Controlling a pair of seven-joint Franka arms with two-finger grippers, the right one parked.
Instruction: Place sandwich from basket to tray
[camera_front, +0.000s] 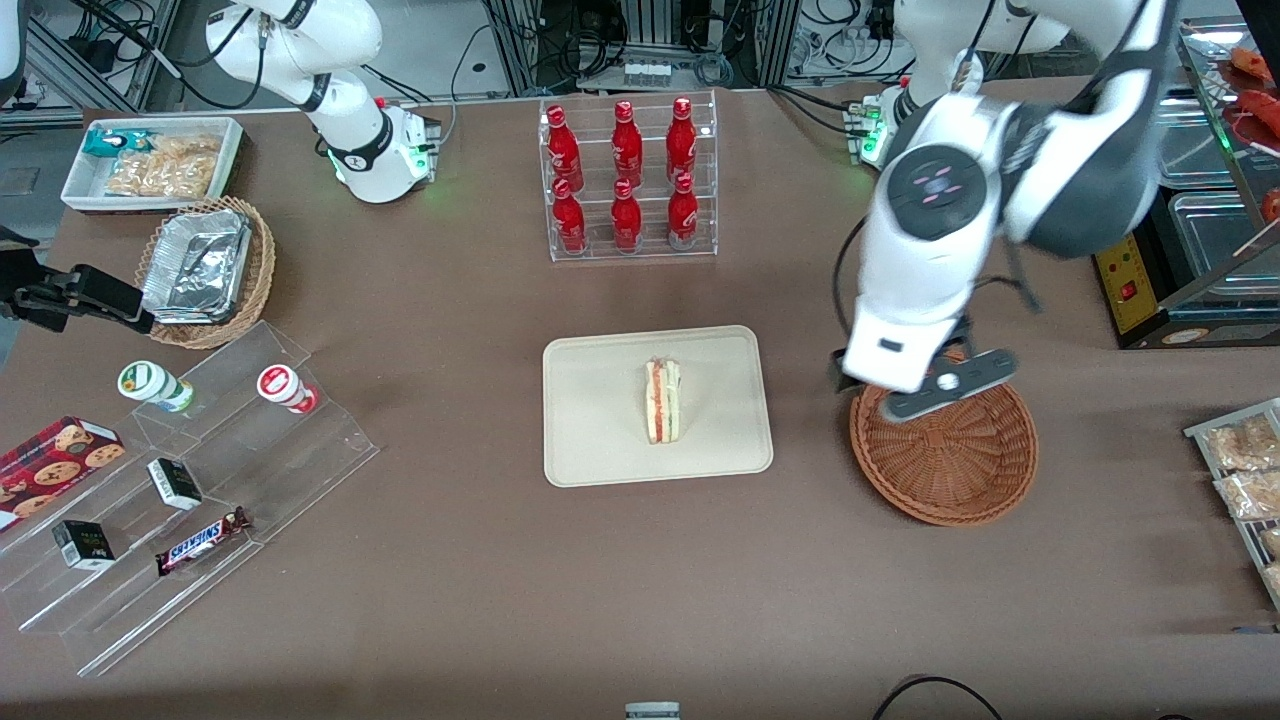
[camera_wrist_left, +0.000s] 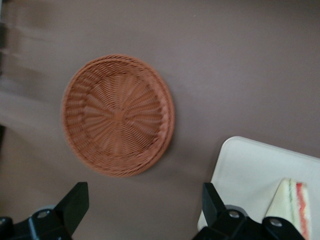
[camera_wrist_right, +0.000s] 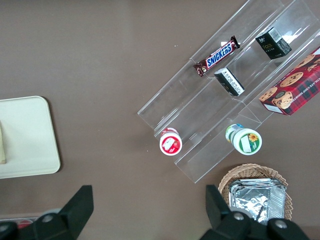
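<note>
I see my left arm bent over the working arm's end of the table, its wrist pointing down, with the gripper (camera_wrist_left: 141, 207) hovering above the round reddish-brown woven wicker basket (camera_front: 945, 457), holding nothing. In the wrist view its black fingers (camera_wrist_left: 74, 204) stand wide apart, with bare brown table between them. The small triangular wrapped sandwich (camera_front: 662, 401), pale bread with red and green layers, lies on the flat cream-beige rectangular tray (camera_front: 600, 450), near its middle, well apart from the basket. On the clear acrylic stepped stand (camera_front: 190, 500) toward the parked arm's end, I can read "SNICKERS" on a brown chocolate bar (camera_front: 203, 540).
</note>
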